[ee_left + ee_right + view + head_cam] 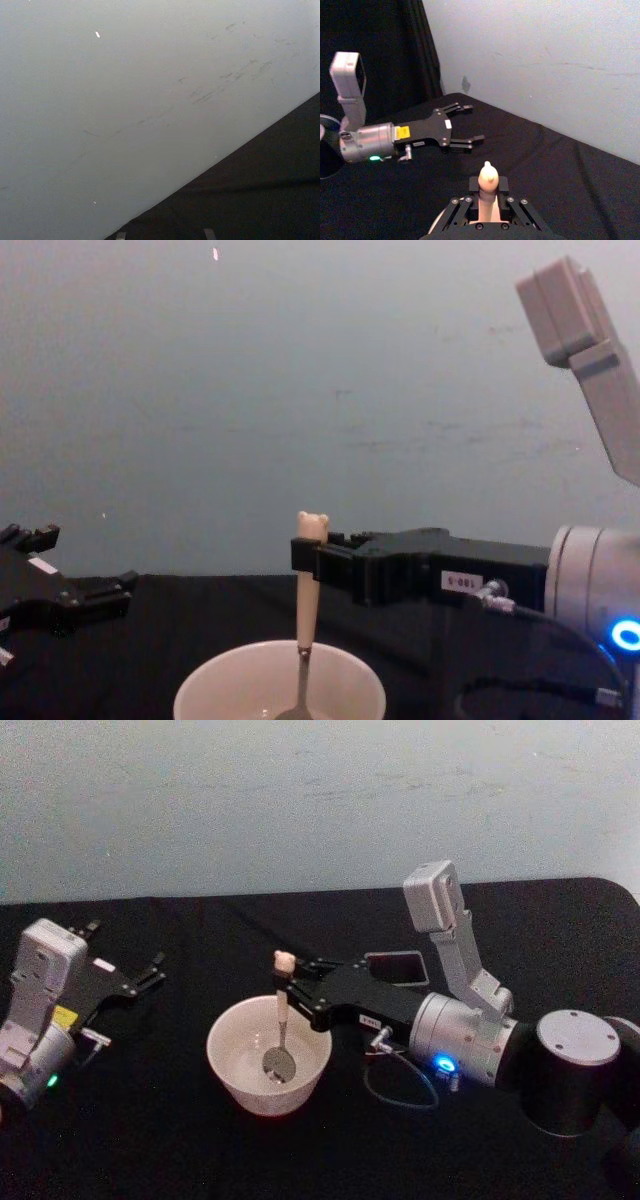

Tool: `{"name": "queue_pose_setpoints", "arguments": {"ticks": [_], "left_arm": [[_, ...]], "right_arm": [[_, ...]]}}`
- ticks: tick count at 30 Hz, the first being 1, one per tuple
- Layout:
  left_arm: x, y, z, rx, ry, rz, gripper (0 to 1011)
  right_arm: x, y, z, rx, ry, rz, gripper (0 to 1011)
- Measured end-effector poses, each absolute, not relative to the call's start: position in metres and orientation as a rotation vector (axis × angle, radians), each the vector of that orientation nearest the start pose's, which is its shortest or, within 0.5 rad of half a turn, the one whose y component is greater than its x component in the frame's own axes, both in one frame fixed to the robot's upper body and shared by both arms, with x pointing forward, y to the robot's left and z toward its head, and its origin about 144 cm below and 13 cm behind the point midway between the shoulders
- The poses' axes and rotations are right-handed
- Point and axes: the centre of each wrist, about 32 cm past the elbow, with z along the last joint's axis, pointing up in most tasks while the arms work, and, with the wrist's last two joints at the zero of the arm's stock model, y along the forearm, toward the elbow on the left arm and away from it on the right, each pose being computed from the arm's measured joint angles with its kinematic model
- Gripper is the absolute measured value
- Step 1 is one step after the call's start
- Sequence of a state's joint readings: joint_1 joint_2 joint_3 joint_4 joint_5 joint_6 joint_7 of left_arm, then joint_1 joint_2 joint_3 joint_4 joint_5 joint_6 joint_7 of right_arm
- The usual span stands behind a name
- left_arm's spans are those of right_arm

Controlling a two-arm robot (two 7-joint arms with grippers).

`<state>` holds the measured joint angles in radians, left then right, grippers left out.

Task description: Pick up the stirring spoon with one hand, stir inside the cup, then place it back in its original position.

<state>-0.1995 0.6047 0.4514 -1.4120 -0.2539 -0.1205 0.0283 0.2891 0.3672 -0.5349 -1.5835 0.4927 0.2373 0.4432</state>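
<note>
Fingers (335, 560) of the right gripper (288, 985) clench the stirring spoon (283, 1015) just under its bear head. They hold it upright so its metal bowl sits inside the cream cup (222, 1038), ready for stirring. The dark square holder (395, 963) stands just behind, and the left gripper (125, 955) idles splayed, well apart.

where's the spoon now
The spoon stands upright in the cup, centre of the head view, handle pinched by the right gripper; left gripper open far left.

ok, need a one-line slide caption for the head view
The right gripper holds the stirring spoon near-upright, bowl down in the cup; the left gripper sits open off to the left.
</note>
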Motion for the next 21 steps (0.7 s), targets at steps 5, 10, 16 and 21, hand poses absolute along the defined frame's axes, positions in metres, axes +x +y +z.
{"name": "queue_pose_setpoints", "arguments": {"ticks": [5, 10, 16, 21], "left_arm": [[0.489, 0.310, 1.140, 0.304, -0.285, 1.248, 1002], [0.489, 0.310, 1.140, 0.304, -0.285, 1.248, 1001], [0.489, 0.310, 1.140, 0.304, -0.285, 1.248, 1001], [0.489, 0.310, 1.140, 0.305, -0.285, 1.248, 1002]], "right_arm": [[0.496, -0.175, 1.201, -0.075, 0.146, -0.618, 215], [0.499, -0.174, 1.204, -0.063, 0.150, -0.630, 215], [0.502, -0.174, 1.205, -0.056, 0.158, -0.647, 215], [0.504, -0.176, 1.208, -0.046, 0.180, -0.673, 216]]}}
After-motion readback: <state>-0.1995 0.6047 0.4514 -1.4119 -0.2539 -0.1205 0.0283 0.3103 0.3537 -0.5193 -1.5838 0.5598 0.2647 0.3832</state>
